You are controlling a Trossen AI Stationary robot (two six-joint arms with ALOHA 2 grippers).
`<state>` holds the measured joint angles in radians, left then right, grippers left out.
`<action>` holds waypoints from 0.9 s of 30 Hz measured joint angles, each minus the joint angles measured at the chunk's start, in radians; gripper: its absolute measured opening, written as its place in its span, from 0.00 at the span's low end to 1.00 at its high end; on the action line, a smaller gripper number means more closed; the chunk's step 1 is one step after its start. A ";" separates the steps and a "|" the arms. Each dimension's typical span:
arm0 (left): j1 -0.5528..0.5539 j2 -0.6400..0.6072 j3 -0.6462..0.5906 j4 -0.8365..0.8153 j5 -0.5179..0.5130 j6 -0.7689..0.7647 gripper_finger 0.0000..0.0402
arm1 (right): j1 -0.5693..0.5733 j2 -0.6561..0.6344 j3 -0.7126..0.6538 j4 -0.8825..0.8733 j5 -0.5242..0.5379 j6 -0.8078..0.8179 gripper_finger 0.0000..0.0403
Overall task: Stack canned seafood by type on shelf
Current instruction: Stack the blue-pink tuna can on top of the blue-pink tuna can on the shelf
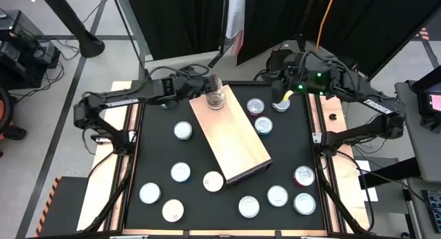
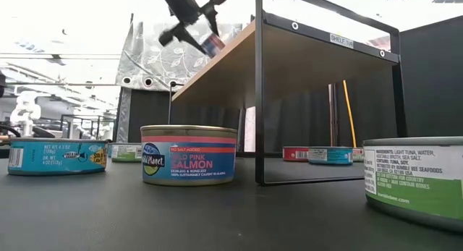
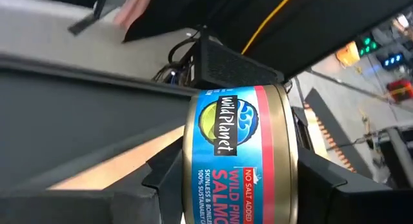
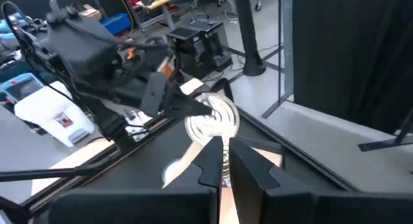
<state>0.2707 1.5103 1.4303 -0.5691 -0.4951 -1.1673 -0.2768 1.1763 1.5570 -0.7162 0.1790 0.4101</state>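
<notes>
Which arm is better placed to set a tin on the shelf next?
The left. Its claw already grips a red-and-blue labelled round salmon tin above the far end of the pale wooden shelf. The right claw hangs beside the shelf, gripping nothing.

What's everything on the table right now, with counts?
shelf: one, pale wood top on a black frame, diagonal mid-table
held salmon tin: one, blue and red label, held above the shelf's far end
left tins: six, silvery or white tops, on the tabletop left of the shelf
far-right tins: three, silvery tops, beside the shelf's far end
near-right tins: four, one red-topped, near right corner
tabletop: one, black
left end effector: shut on the salmon tin
right end effector: over the far-right tins
</notes>
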 joint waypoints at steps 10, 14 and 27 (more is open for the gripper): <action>-0.001 0.073 0.000 0.023 0.010 -0.111 0.50 | -0.019 -0.018 0.000 -0.087 -0.032 -0.092 0.04; -0.001 0.083 0.000 0.040 0.017 -0.118 0.50 | -0.020 -0.005 0.002 -0.103 -0.067 -0.123 0.04; -0.001 0.091 0.002 -0.038 0.026 -0.189 0.71 | -0.044 0.072 0.002 -0.104 -0.193 -0.211 0.04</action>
<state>0.2699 1.6016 1.4322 -0.6074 -0.4691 -1.3560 -0.3207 1.2483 1.5585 -0.8198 -0.0141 0.1988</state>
